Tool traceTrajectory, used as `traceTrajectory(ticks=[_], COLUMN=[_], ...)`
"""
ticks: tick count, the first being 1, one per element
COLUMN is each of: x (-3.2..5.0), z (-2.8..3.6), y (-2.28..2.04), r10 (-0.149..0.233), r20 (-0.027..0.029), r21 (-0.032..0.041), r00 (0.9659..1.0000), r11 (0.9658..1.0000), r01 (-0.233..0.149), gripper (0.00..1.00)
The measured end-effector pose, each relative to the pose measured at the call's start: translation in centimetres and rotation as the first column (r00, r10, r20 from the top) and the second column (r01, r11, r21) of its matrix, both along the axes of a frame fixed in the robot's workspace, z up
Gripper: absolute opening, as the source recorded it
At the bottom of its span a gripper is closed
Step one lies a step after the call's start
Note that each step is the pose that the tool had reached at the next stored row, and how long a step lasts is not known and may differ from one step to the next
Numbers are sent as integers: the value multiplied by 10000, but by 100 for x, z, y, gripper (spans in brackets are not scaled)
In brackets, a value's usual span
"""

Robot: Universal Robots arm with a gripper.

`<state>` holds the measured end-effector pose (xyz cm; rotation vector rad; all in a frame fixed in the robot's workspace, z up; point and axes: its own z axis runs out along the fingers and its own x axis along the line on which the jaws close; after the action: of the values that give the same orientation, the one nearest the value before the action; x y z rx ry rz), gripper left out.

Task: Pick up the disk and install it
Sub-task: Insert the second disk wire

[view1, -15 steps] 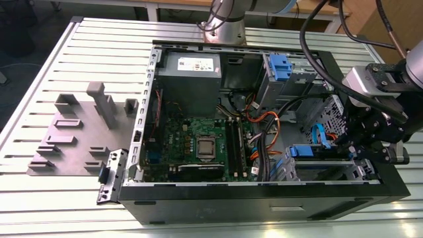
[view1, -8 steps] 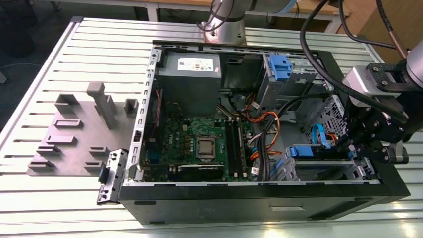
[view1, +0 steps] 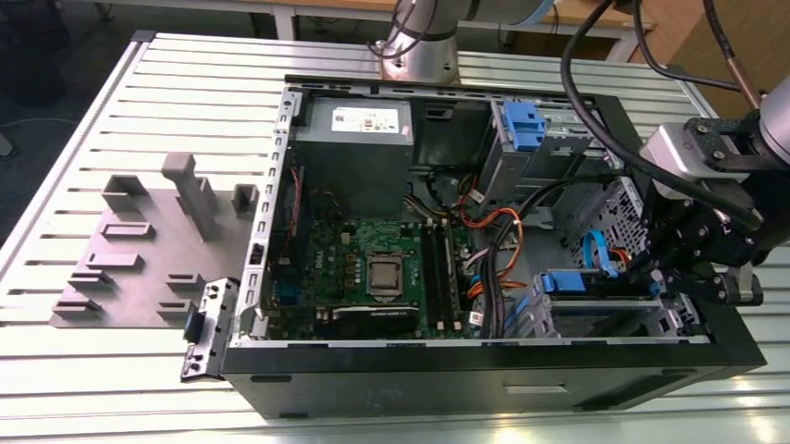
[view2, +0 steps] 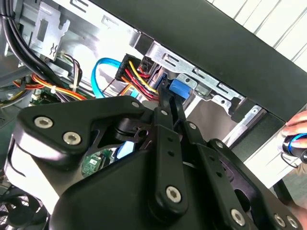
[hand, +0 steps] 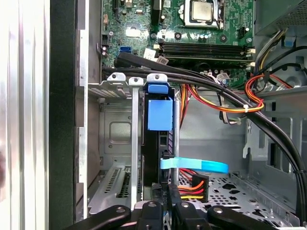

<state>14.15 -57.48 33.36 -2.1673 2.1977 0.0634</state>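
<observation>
Blue plastic marks the disk (hand: 159,115), which stands on edge in the drive bay (hand: 117,139) of an open computer case (view1: 494,375) lying on a slatted metal table (view1: 111,388), toward the table's edge at the exterior view's right. In the first wrist view its blue front tab sits level with the bay's silver rails, so the drive appears already slid into its slot, though how fully it is seated cannot be judged from here.

The gripper (hand: 165,211) hangs directly over the disk's rear end, its black fingers drawn close together, apparently not gripping the drive; any contact is hidden behind the linkage in both wrist views. A light blue data cable (hand: 194,166) and a bundle of red, yellow and black power wires (hand: 192,184) plug in right beside the fingertips. Thick black cables (hand: 268,129) cross above the bay toward the motherboard (view1: 370,268).

The risk here is crowding: a sideways nudge from the gripper could snag the blue cable or the power plug and pull a connector loose, and pushing on a drive tilted in its rails could jam it against the bay wall. A person's hand (view2: 296,132) holding a small object lies just outside the case.
</observation>
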Motion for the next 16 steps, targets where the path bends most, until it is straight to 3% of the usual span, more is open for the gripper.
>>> traceTrajectory(ticks=[5, 16], x=[0, -56], z=[28, 27], y=[0, 0], r10=[0, -1], r20=[0, 28], r21=[96, 102], r00=[10000, 10000], r11=[10000, 9999], r01=[0, 0], gripper=[16, 16])
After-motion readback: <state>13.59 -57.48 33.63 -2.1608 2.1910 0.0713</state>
